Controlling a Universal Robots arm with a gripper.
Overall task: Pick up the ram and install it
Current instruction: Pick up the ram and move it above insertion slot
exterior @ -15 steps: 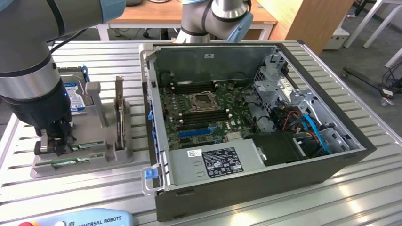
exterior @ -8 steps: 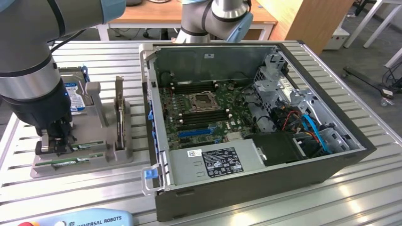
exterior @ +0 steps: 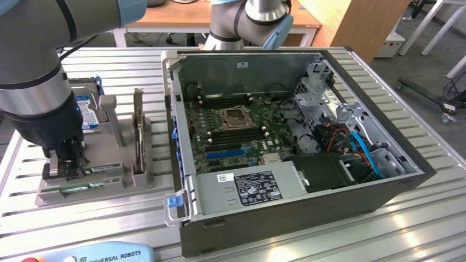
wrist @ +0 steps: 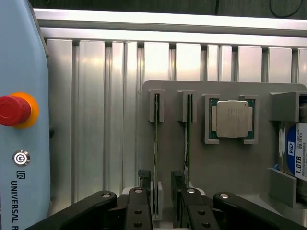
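Two ram sticks stand on edge in slots of the grey fixture (wrist: 172,88). In the wrist view my gripper (wrist: 160,184) is open, with one finger on each side of one ram stick (wrist: 156,143). One finger (wrist: 177,179) sits in the gap between that stick and the second ram stick (wrist: 188,139). I see small gaps between the fingers and the stick. In the exterior view the gripper (exterior: 69,166) is low over the near end of the fixture (exterior: 124,183), at the exterior view's left, beside the green ram (exterior: 102,168).
The open computer case (exterior: 407,180) with its motherboard (exterior: 233,128) lies to the exterior view's right of the fixture. The fixture also holds a silver processor (wrist: 232,119), a hard drive (exterior: 87,109) and an upright card (exterior: 138,128). A teach pendant (wrist: 24,120) lies close by.
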